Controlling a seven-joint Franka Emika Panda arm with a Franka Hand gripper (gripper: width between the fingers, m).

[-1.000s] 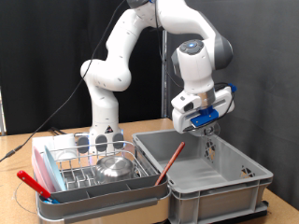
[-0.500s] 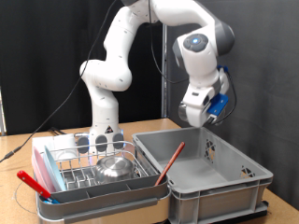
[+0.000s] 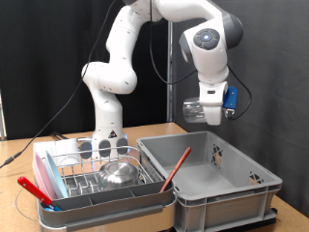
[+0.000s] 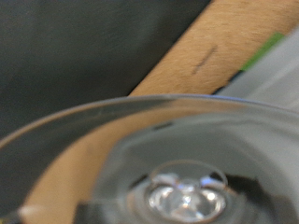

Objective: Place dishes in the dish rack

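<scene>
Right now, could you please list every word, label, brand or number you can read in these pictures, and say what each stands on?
None can be read.
The small dark mark on the wooden table in the wrist view is too blurred to tell.
The robot arm, grey crate, dish rack and the clear glass at the pincer show no lettering.

My gripper [image 3: 205,108] fingers hidden behind clear glass [image 3: 196,110]. Wrist view: glass [image 4: 177,159] blurred, cropped by frame edges; grip unverifiable.
</scene>
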